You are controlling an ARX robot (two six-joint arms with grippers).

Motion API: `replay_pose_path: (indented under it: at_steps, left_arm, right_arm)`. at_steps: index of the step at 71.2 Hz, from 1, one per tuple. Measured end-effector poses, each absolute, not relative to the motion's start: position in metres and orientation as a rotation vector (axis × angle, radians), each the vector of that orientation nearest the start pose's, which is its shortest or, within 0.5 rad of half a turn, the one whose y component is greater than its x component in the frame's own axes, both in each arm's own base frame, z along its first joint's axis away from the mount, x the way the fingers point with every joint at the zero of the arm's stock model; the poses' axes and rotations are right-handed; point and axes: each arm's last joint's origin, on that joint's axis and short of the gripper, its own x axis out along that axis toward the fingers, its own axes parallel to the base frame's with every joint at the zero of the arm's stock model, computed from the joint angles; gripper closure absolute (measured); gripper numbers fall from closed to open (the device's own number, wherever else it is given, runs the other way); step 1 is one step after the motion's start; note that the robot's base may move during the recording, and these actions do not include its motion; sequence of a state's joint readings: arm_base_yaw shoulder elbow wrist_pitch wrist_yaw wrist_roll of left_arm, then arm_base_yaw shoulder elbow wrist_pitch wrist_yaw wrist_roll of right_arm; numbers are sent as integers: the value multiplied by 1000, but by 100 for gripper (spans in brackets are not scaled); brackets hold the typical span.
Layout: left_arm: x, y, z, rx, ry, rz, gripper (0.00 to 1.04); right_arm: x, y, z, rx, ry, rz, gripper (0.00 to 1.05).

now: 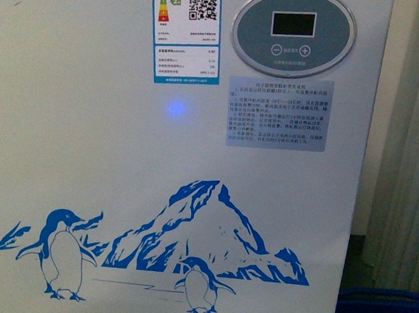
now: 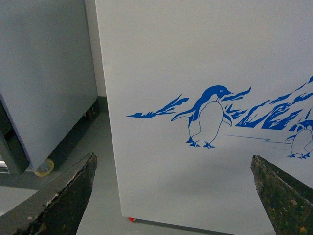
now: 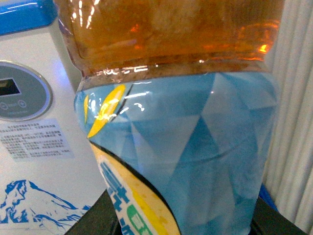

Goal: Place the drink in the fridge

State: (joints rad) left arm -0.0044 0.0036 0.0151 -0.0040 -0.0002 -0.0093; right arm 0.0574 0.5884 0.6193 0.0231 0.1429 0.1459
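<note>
Filling the forward view, white penguin-print fridge [image 1: 122,157] front; drink [image 3: 195,147] pinched upright between right fingers [image 3: 276,223], below blue top rim [image 3: 24,17]; left fingers [image 2: 63,200] spread, empty.

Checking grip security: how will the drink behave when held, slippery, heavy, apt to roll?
The drink is probably fairly heavy for its size: amber liquid fills the part showing above the wrapper. The wrapper looks glossy, with bright glints, so it may slip. Its round body would likely roll if laid down.
</note>
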Motion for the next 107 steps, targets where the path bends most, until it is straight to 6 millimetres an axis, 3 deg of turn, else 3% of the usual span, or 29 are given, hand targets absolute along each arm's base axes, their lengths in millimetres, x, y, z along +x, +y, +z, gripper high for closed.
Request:
replay_pose_path:
  at_steps: [17, 33, 107]
  left_arm:
    - [97, 0, 168, -9, -7, -4, 8]
    - [97, 0, 168, -9, -7, -4, 8]
    - [97, 0, 168, -8, -8, -4, 8]
  right_arm:
    - [113, -4, 315, 176, -81, -109, 66]
    - [102, -3, 300, 179, -93, -73, 66]
    - [103, -1, 293, 182, -83, -63, 67]
